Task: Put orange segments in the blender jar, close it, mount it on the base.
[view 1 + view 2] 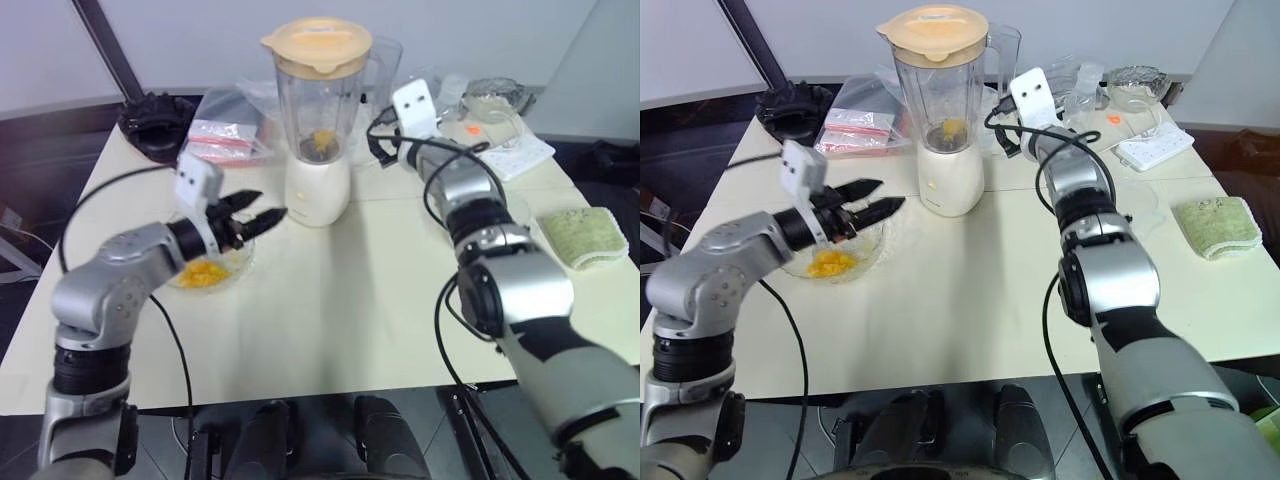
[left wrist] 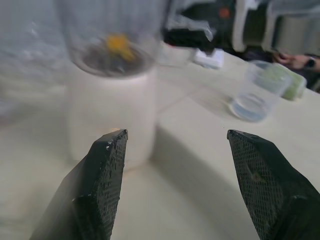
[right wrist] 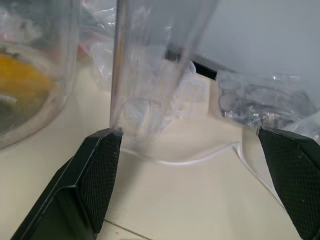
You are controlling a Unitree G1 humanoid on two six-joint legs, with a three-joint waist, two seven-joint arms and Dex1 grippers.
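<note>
A pale cream table [image 1: 380, 300] stands against a light wall, its far edge crowded with plastic bags, a power strip and a small clear cup. Near the middle of that far side the blender jar [image 1: 322, 95] already sits on the base [image 1: 318, 190], with its pale-orange lid [image 1: 317, 43] on top and a few orange segments [image 1: 323, 140] lying down by the blades. To my eye the job looks all but finished: filled, closed, mounted.

From the jar, the left gripper [image 1: 252, 213] hovers at about eight o'clock, pointing toward the base, its black fingers spread with nothing between them. It hangs just over a shallow clear bowl [image 1: 243, 262] holding leftover orange pieces [image 1: 203, 273], likely because that is where the fruit was drawn from.

The right gripper [image 3: 200, 165] sits at about three o'clock of the jar, close beside the jar's handle [image 1: 383, 65], with its jaws wide apart and empty; I would guess it is there because the handle is the natural place to steady or seat the jar. A green cloth [image 1: 583, 236] lies well apart at the table's right edge.
</note>
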